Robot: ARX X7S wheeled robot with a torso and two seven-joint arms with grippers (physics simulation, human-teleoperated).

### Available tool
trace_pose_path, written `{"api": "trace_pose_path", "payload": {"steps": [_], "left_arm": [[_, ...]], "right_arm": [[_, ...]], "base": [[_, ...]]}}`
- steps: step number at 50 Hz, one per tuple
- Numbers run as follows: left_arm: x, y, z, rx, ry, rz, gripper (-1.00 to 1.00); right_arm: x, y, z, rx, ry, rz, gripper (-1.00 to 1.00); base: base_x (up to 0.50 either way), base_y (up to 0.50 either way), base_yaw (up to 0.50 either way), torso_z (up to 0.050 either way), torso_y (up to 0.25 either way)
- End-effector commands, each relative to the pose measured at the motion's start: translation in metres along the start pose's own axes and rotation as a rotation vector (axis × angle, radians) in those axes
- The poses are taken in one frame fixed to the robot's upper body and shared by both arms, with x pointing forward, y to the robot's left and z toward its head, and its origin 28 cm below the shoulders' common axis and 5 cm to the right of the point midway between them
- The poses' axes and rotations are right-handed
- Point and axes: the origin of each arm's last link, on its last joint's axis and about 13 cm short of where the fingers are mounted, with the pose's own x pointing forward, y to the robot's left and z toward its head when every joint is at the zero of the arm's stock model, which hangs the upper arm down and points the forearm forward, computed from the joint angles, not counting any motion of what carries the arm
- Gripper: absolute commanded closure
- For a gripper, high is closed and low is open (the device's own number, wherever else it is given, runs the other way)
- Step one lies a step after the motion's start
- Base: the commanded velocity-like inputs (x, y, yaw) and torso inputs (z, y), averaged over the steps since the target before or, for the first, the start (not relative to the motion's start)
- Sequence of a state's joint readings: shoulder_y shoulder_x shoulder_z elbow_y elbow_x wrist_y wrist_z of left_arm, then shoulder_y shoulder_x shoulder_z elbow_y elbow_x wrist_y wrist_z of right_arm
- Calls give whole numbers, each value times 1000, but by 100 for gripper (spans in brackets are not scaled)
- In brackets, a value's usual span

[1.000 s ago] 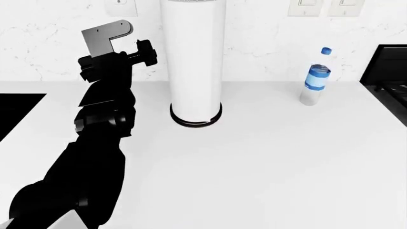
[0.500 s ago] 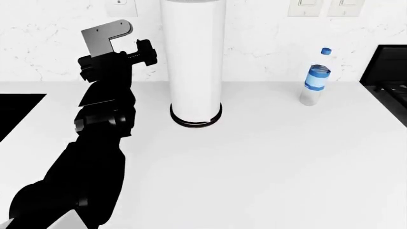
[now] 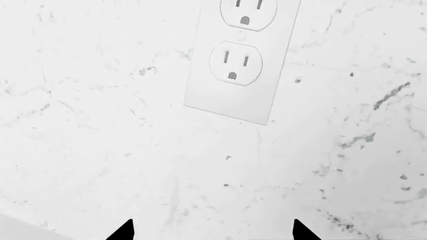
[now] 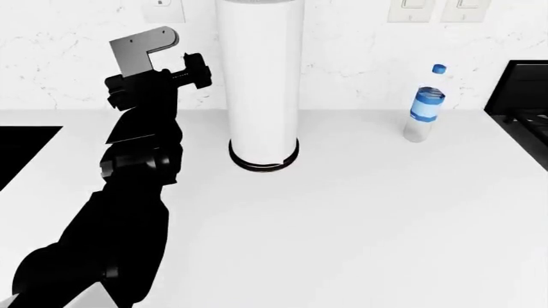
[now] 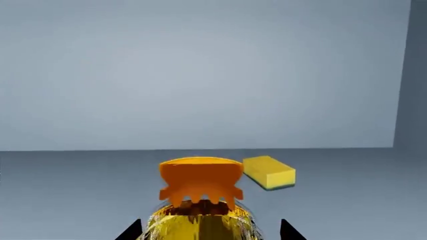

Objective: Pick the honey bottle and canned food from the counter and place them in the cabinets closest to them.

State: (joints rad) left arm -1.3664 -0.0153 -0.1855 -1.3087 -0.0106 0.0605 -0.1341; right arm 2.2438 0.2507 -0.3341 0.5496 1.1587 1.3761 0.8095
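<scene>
The honey bottle, amber with an orange-yellow cap, stands upright between the fingertips of my right gripper, which is shut on its body. It is inside a grey-blue cabinet, over the shelf. The right gripper does not show in the head view. My left gripper is open with nothing in it, and it points at the marble wall just below a power outlet. The left arm is raised at the left of the counter. The canned food is out of view.
A yellow sponge lies on the cabinet shelf just behind the bottle. On the counter stand a tall white paper towel roll and a clear bottle with a blue label. A black appliance is at the right edge and a black surface at the left.
</scene>
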Motion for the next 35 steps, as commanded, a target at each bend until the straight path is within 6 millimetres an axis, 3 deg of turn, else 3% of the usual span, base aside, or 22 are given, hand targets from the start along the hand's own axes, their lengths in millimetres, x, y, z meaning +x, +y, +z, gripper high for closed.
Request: {"api": "trace_pose_path", "payload": {"steps": [1,18,35], "left_arm": [[0,0,0,1,-1,-4,-100],[0,-1,0,6,-4,-6,-100],[0,-1,0,8,-6,-7,-100]], "right_arm": [[47,2,-62,-47,377,13,-100],[28,8,-36,-124,219,-16,-100],[8,15,-15,-140,-82,45,-100]], "base": [[0,0,0,0,0],[4,0,0,0,0],[2,0,0,0,0]]}}
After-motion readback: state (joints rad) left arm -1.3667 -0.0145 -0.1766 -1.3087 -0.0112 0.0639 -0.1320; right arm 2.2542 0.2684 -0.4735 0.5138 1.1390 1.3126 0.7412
